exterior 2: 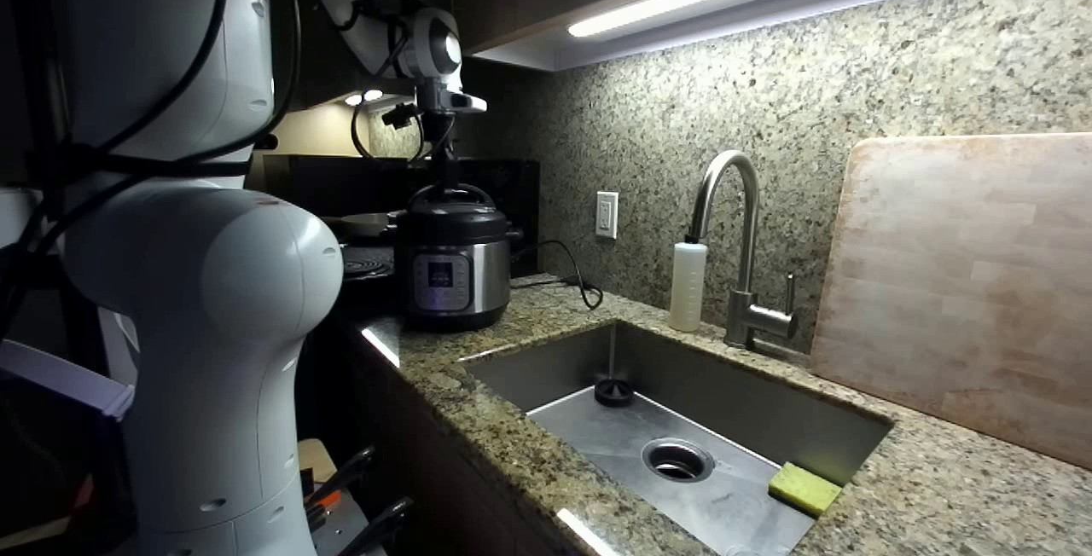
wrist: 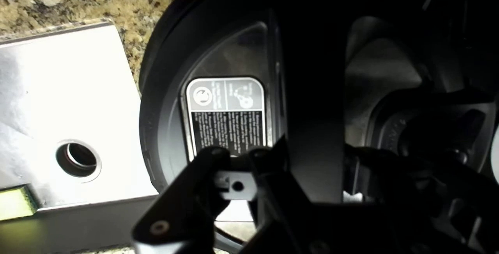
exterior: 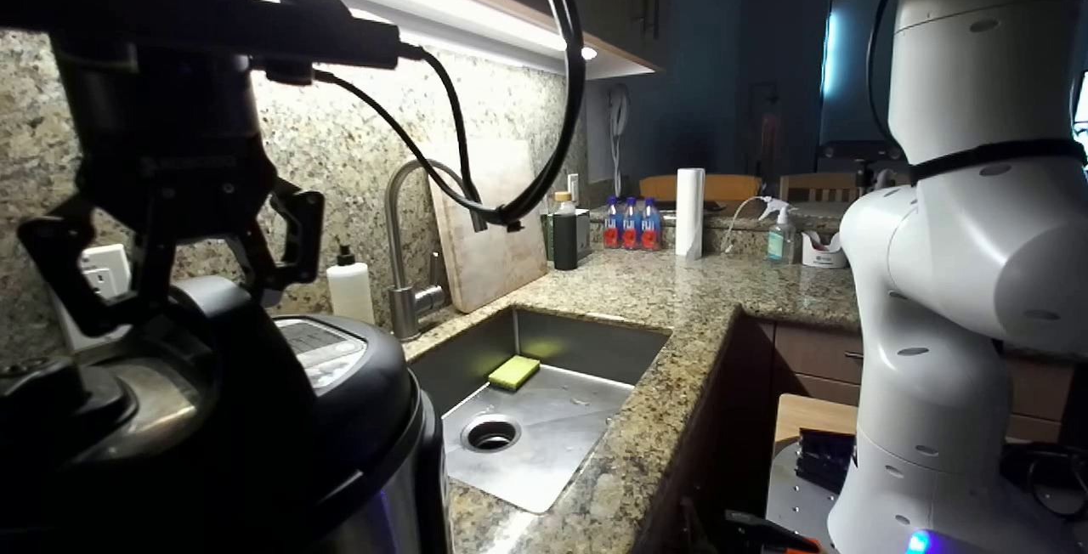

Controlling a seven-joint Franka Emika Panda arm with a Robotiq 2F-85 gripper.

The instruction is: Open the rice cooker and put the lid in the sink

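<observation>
Wrist view: gripper (wrist: 316, 150) straddles smooth black handle (wrist: 316, 98) on round, metal-topped lid (wrist: 234, 57)

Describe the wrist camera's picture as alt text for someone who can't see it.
A black robot gripper has a finger either side of the handle on a rice cooker lid, seen from above; whether it grips is unclear. The lid bears a printed label. At left, a steel sink holds a yellow sponge near its drain.
</observation>
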